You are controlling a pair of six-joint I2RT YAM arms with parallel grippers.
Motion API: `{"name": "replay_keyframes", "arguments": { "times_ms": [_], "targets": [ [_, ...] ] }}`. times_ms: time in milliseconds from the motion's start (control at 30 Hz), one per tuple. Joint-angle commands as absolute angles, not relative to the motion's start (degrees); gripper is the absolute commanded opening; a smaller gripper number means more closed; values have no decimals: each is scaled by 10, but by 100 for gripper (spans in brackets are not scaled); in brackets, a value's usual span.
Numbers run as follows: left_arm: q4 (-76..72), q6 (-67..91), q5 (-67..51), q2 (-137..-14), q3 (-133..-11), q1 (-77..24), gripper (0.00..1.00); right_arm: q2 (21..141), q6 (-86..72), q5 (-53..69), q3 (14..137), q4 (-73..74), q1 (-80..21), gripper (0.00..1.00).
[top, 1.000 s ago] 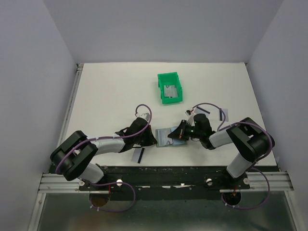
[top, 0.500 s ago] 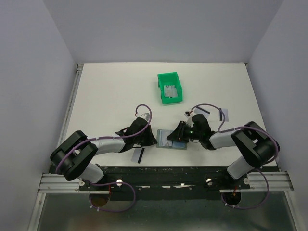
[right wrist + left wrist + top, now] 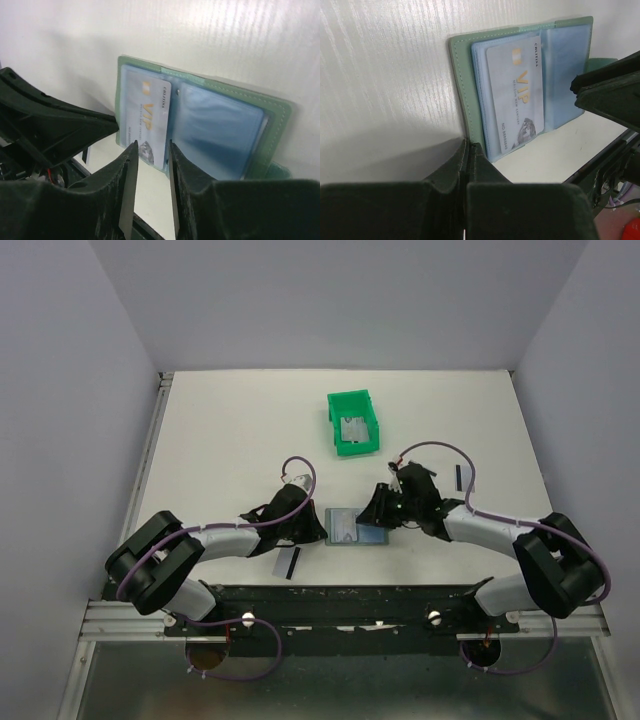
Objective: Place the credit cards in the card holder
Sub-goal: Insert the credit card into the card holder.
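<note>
The card holder (image 3: 368,533) lies open and flat on the table between the two grippers. Its grey-green cover (image 3: 464,85) and blue pockets (image 3: 220,130) face up. A silvery credit card (image 3: 516,95) printed VIP lies over the left pockets (image 3: 146,117), its near end just inside the holder's edge. Whether it is tucked into a sleeve I cannot tell. My left gripper (image 3: 318,530) is shut, its tips (image 3: 469,145) resting on the holder's left edge. My right gripper (image 3: 374,514) is open (image 3: 151,146), its fingers apart just short of the card's near corner, holding nothing.
A bright green bin (image 3: 348,397) stands further back with another card (image 3: 352,428) inside. One loose card (image 3: 289,562) lies near the front edge by the left arm. Another loose card (image 3: 464,478) lies to the right, behind the right arm.
The right gripper has opened and let go of the card, which now rests on the holder's left pockets. The right arm has stretched out to the right. The left gripper has stayed put.
</note>
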State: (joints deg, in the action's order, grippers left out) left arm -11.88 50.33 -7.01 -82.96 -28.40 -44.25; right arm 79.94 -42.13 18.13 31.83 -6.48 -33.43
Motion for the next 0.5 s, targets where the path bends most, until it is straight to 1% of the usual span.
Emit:
{"name": "replay_keyframes", "arguments": {
  "times_ms": [0,33,100,467],
  "targets": [
    [-117,490,-76,-842,-280,-442,0,811,-406,143,331,-8,-338,32],
    [-117,490,-76,-841,-281,-442,0,818,-406,146,332,-10,-338,28],
    [-117,490,-78,-842,-282,-442,0,828,-409,151,335,-23,-338,24],
    [-115,490,-78,-841,-282,-442,0,867,-422,176,335,-72,-337,24]
  ]
}}
